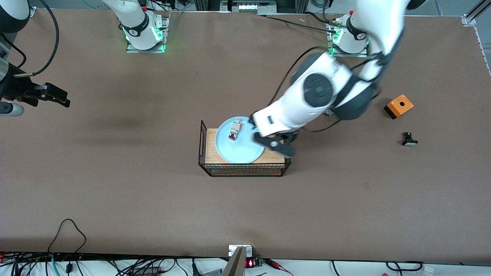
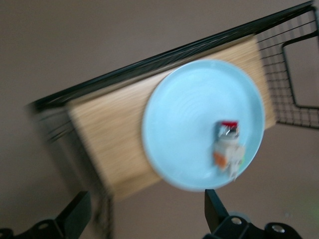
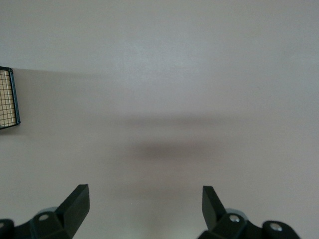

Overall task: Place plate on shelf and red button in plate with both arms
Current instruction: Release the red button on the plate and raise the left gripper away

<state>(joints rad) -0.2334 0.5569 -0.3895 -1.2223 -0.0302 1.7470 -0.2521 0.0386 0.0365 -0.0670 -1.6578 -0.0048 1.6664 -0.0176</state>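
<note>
Since the plate [image 1: 239,147] with the red button [image 1: 234,132] already sat on the rack [image 1: 207,147] at frame centre, the left tool [image 1: 278,143] hung spread beside it; the right tool [image 1: 46,94] waited spread at the frame's upper left edge.

There was one plate [image 1: 239,147], one red button [image 1: 234,131] and one wire basket [image 1: 243,167]. One orange box [image 1: 399,105] and one black button [image 1: 409,140] lay on the table [image 1: 115,184]. Two grippers showed.
</note>
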